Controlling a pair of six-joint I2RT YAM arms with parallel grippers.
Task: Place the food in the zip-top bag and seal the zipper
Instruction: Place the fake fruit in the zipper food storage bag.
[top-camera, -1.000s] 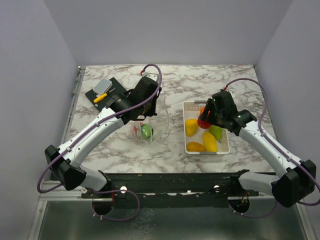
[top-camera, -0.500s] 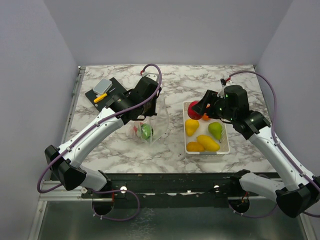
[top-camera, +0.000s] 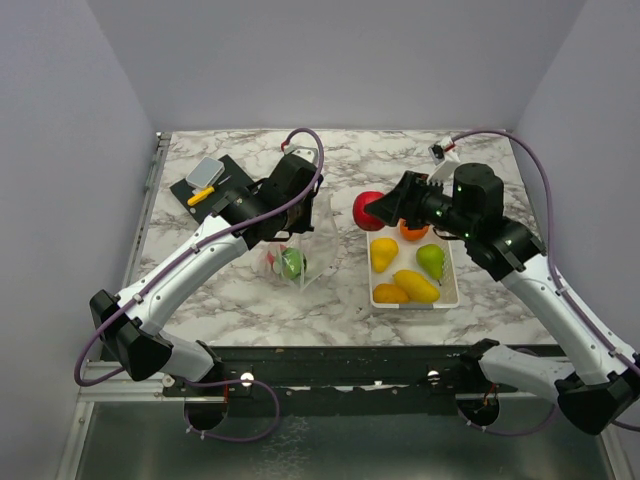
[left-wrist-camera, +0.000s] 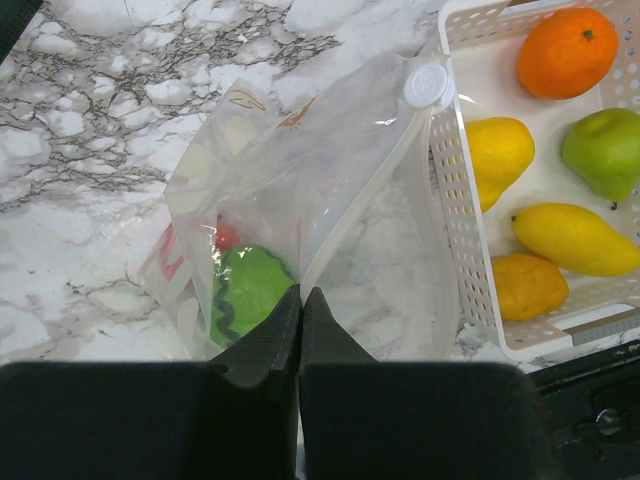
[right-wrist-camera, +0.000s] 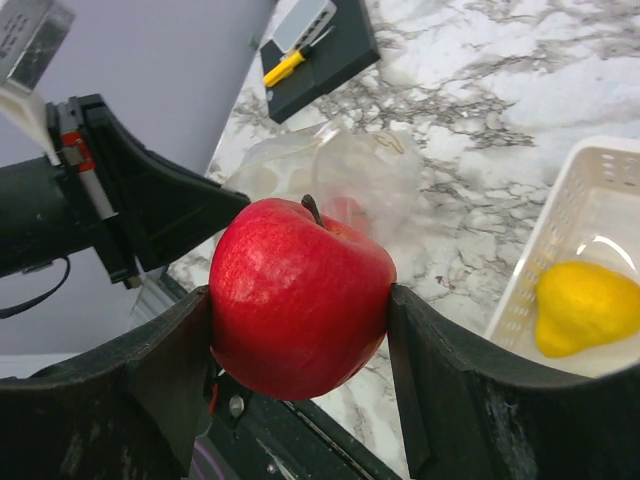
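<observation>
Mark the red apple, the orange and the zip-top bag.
red apple (right-wrist-camera: 300, 295), right wrist view, middle of its skin.
orange (left-wrist-camera: 567, 52), left wrist view, its centre.
zip-top bag (left-wrist-camera: 310, 170), left wrist view, clear upper wall.

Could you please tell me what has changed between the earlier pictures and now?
The right gripper, shut on the red apple, carried it out of the white tray and leftward, toward the zip-top bag. The left gripper stayed clamped on the bag's edge, holding it up, and the green toy inside it did not move.
</observation>
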